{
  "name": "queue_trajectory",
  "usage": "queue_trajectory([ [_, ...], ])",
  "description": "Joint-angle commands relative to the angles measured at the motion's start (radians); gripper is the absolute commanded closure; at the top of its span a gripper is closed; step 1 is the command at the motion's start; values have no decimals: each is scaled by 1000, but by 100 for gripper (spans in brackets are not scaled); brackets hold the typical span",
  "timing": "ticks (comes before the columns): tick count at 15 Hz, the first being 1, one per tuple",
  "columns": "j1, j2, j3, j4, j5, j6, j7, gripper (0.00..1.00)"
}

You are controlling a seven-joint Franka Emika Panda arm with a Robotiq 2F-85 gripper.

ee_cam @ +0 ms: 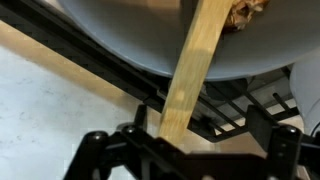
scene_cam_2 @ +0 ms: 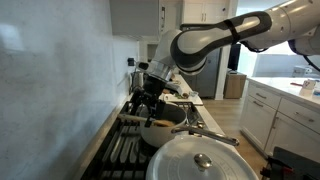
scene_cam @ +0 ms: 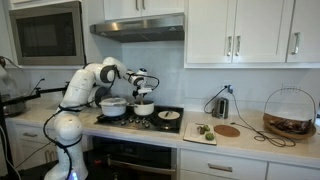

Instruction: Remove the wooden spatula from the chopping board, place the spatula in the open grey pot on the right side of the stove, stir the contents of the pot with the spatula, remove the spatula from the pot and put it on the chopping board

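Spread wide, the end effector point(ee_cam: 195, 132) straddles the handle of the spatula point(ee_cam: 198, 60), its blade in the grey pot point(ee_cam: 130, 28) on the stove point(scene_cam: 128, 121); unheld, it could slide along the rim, or an off-centre close could tip it out.

The arm point(scene_cam: 92, 80) reaches from frame left toward centre. The claw point(scene_cam: 143, 98) hangs just above the grey pot point(scene_cam: 144, 108) on the stove point(scene_cam: 130, 122). A larger pot point(scene_cam: 114, 106) stands at its left, a flat white disc point(scene_cam: 177, 117) at its right. The chopping board point(scene_cam: 192, 134) lies on the counter point(scene_cam: 255, 141), right of centre.
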Motion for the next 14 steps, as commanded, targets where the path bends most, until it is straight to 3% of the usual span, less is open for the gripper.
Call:
queue_trajectory([
  [1,1,17,9,6,-9,26,29,0],
  [4,0,27,11,9,-10,38,25,0],
  [6,1,29,12,10,-13,51,24,26],
  [14,-1,33,14,16,-24,93,22,88],
])
